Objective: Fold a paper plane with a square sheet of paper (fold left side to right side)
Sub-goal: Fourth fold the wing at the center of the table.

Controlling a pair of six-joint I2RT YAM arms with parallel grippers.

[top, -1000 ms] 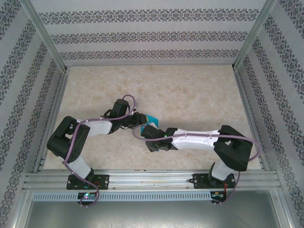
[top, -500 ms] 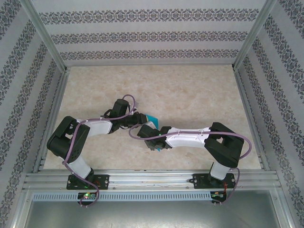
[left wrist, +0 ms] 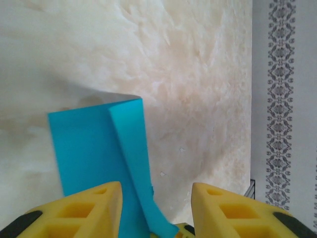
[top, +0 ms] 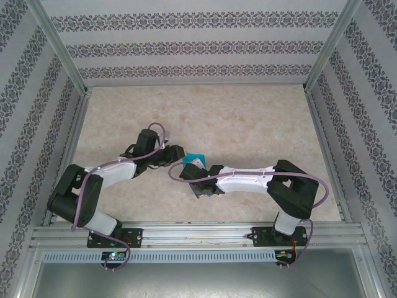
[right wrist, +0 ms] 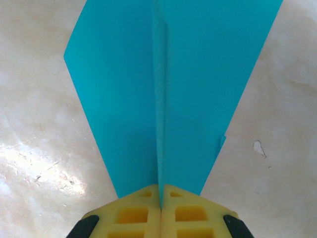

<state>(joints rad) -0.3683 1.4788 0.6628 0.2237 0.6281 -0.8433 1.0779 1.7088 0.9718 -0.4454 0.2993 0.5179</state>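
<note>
At the middle of the surface (top: 248, 112) the left arm (top: 111, 171) has drawn back and the left jaws have spread apart, gripping nothing, while the right jaws have pinched shut on the centre ridge of the paper plane (right wrist: 124, 74), so the hold seems handed rightward for further creasing.

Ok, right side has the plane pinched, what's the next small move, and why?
Probably back the left gripper away from the paper plane. Its fingers stand apart, gripping nothing, while the right gripper is shut on the plane's centre crease, so the right alone can likely hold it.
</note>
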